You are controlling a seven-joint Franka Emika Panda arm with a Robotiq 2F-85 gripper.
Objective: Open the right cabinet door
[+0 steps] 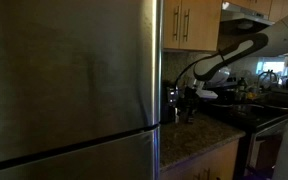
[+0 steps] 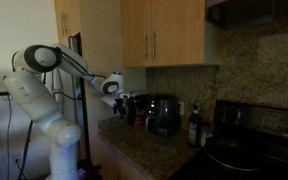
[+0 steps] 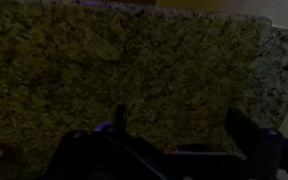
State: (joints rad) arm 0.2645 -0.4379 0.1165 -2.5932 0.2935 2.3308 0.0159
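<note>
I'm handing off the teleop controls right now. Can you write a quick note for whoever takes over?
Gripper: open and empty, low over the countertop, facing down at the granite.
Right cabinet door: shut, high above the gripper; its handle is untouched.
Done: nothing on the door yet.
Left: raise the arm to the handle, grip it and pull the door open.
</note>
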